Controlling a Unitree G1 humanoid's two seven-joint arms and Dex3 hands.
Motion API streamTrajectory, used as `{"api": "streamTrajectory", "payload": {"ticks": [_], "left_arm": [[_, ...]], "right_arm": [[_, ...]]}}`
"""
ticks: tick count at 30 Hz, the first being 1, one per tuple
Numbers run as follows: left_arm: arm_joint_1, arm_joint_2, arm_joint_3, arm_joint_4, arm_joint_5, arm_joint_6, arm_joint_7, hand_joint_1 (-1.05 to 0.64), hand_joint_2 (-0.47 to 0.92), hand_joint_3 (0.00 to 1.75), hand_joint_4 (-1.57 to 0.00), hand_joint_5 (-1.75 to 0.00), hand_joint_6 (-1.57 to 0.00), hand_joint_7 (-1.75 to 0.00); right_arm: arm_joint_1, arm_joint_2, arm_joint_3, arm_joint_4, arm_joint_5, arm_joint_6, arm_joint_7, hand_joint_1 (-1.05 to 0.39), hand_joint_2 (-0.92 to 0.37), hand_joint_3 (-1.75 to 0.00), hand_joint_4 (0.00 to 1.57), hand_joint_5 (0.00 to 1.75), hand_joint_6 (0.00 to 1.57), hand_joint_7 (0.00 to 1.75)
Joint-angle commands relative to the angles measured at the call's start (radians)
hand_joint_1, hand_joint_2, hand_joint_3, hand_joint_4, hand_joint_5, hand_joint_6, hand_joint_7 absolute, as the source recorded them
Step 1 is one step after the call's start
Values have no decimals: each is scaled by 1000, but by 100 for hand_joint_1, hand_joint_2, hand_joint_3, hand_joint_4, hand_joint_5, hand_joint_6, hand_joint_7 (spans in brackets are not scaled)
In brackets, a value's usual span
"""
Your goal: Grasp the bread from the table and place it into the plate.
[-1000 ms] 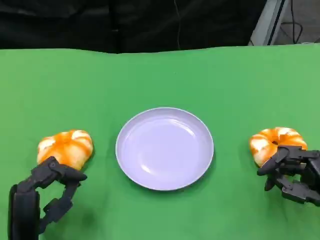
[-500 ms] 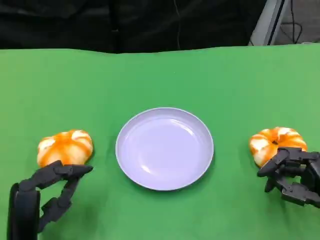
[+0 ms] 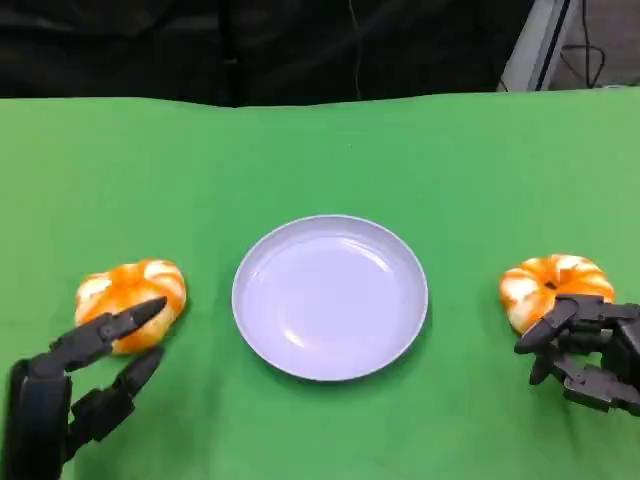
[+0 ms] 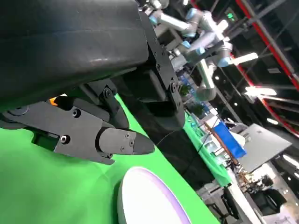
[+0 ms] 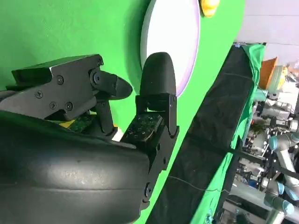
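An orange and white bread (image 3: pixel 130 293) lies on the green table at the left of the pale lavender plate (image 3: pixel 329 296). My left hand (image 3: pixel 95 370) sits just in front of it, fingers apart, its upper fingertips over the bread's near edge. A second bread (image 3: pixel 552 285) lies right of the plate. My right hand (image 3: pixel 590 352) is at its near side, fingers curled, holding nothing. In the left wrist view the plate (image 4: pixel 149 198) rim shows past the fingers (image 4: pixel 103 135). The right wrist view shows the plate (image 5: pixel 175 42) and a bit of the far bread (image 5: pixel 208 6).
The green table cloth (image 3: pixel 320 150) stretches wide behind the plate to a dark backdrop. The plate holds nothing.
My left hand has lifted and opened its fingers toward the left bread, its fingertips now over the bread's near edge. The right hand has barely moved.
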Motion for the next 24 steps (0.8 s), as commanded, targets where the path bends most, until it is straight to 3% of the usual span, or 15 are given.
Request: {"api": "streamTrajectory", "payload": {"ticks": [1,22,24], "left_arm": [[10,22,3,-31,16,23,35,-38,92,15,-83,-1,-73,0],[31,35,-5,-93,69,57,109,-52,92,13,-68,0,-59,0],[34,76,-7,-119,144,133,142,-54,92,13,-60,0,-54,0]], "right_arm": [[6,-15,-6,-1,12,-6,8,4,-82,-64,89,137,95,94],[5,-19,-4,3,6,-17,6,4,-82,-63,88,136,95,93],[4,-17,-3,2,5,-14,6,3,-82,-62,88,136,95,93]]}}
